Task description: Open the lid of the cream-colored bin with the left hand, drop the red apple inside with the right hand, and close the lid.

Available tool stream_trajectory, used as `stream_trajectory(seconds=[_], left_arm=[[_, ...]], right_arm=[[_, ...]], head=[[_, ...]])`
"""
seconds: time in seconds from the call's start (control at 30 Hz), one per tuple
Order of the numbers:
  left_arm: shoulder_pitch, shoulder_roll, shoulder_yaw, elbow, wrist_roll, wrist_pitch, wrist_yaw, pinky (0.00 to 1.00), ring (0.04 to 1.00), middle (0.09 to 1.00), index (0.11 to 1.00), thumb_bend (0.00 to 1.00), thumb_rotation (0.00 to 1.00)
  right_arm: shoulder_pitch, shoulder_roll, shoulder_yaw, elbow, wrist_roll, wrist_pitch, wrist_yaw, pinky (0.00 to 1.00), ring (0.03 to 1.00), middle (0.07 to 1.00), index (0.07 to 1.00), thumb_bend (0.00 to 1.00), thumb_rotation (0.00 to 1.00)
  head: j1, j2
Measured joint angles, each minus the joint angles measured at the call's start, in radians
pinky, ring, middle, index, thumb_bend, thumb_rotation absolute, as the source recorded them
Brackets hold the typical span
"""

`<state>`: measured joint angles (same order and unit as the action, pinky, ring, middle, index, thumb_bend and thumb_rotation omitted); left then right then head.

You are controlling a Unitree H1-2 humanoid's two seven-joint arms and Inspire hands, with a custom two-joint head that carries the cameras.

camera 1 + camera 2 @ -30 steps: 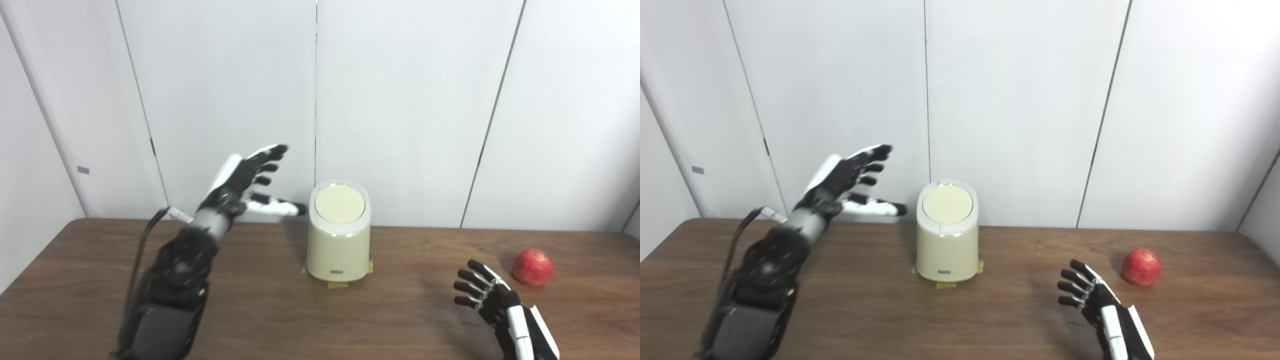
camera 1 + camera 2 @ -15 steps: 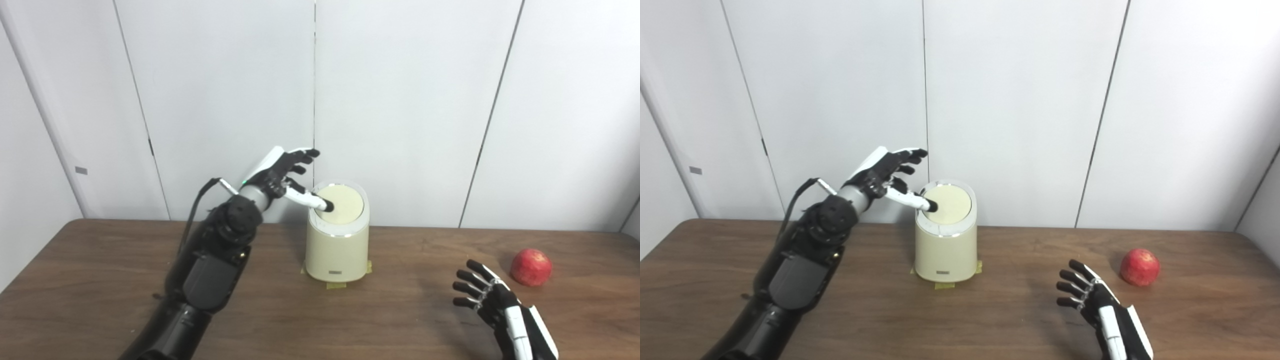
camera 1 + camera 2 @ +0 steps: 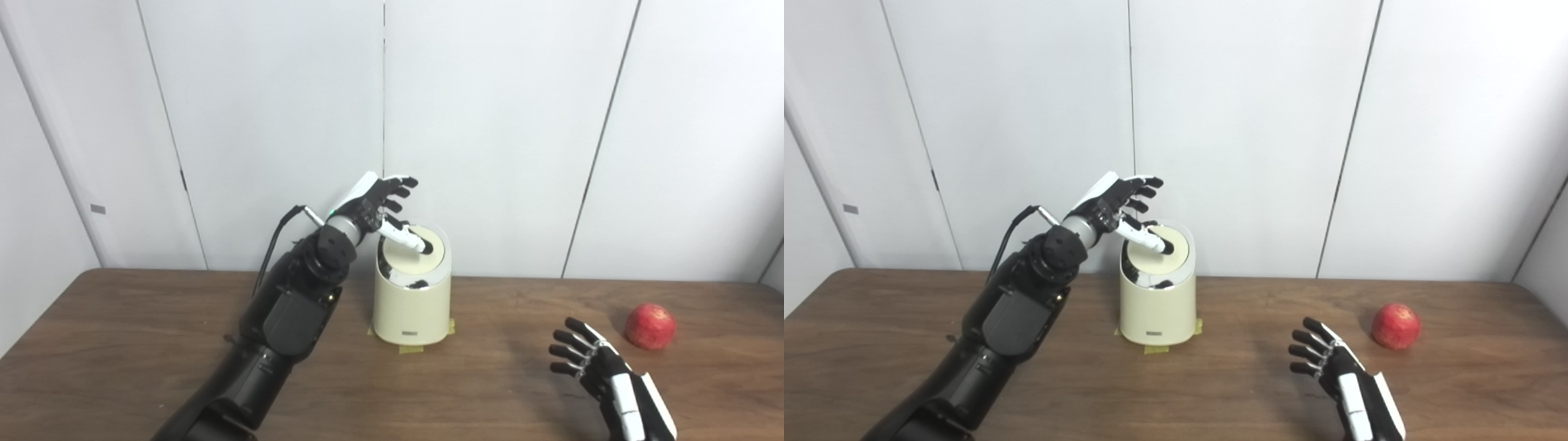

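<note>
The cream-colored bin (image 3: 411, 306) stands at the back middle of the brown table (image 3: 122, 343). Its round lid (image 3: 422, 257) is shut, with dark reflections showing along its front and left rim. My left hand (image 3: 380, 205) hovers at the bin's upper left, fingers spread, and its thumb presses on the lid's top. The red apple (image 3: 650, 327) lies on the table at the far right. My right hand (image 3: 603, 380) is open near the front right, a short way left of the apple and apart from it.
White wall panels (image 3: 490, 122) rise right behind the table's back edge and the bin. Strips of yellow tape (image 3: 407, 350) hold the bin's base to the tabletop.
My left hand swung right from beside the bin onto its lid, and the lid has stayed shut. The right hand and apple stayed in place.
</note>
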<state>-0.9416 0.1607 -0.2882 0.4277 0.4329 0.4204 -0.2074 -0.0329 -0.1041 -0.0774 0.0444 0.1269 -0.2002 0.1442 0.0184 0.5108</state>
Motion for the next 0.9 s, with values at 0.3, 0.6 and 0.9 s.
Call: stream_trajectory(seconds=[0.3,0.6,0.9], left_arm=[[-0.019,0.012,-0.077,0.030,0.078,-0.050,0.008,0.64,0.806,0.857,0.861,0.92,0.00],[-0.020,0.030,-0.128,0.030,0.151,-0.078,0.008,0.68,0.820,0.849,0.854,0.93,0.00],[-0.020,0.047,-0.163,0.034,0.233,-0.090,0.015,0.70,0.800,0.833,0.842,0.93,0.00]], right_arm=[[0.002,0.004,0.001,-0.006,-0.001,0.005,0.000,0.68,0.772,0.805,0.832,0.56,0.96],[0.013,0.006,0.005,-0.024,0.000,0.023,0.001,0.68,0.761,0.798,0.833,0.55,0.97],[0.019,0.010,0.005,-0.033,0.002,0.037,0.004,0.68,0.758,0.792,0.831,0.54,0.96]], head=[[0.017,0.018],[0.025,0.029],[0.026,0.037]])
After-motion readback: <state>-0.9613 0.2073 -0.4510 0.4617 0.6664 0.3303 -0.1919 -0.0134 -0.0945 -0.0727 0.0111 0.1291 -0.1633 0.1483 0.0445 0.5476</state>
